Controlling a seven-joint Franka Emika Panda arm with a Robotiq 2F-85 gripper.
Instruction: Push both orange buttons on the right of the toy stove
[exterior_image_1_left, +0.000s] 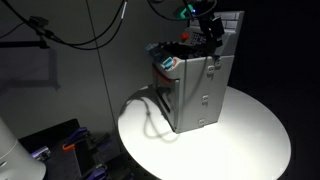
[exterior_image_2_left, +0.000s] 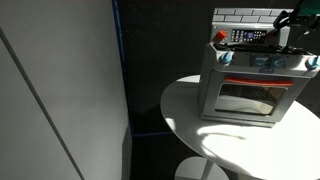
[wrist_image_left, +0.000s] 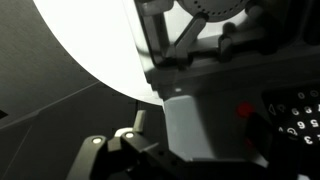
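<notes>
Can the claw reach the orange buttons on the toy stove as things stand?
Probably yes: the claw hovers over the toy stove's top, and the wrist view shows one orange button unobstructed nearby.

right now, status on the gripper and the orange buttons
Gripper over the top of the toy stove, open or shut unclear. One orange button visible in wrist view, contact unclear. No obstruction visible near it.
</notes>
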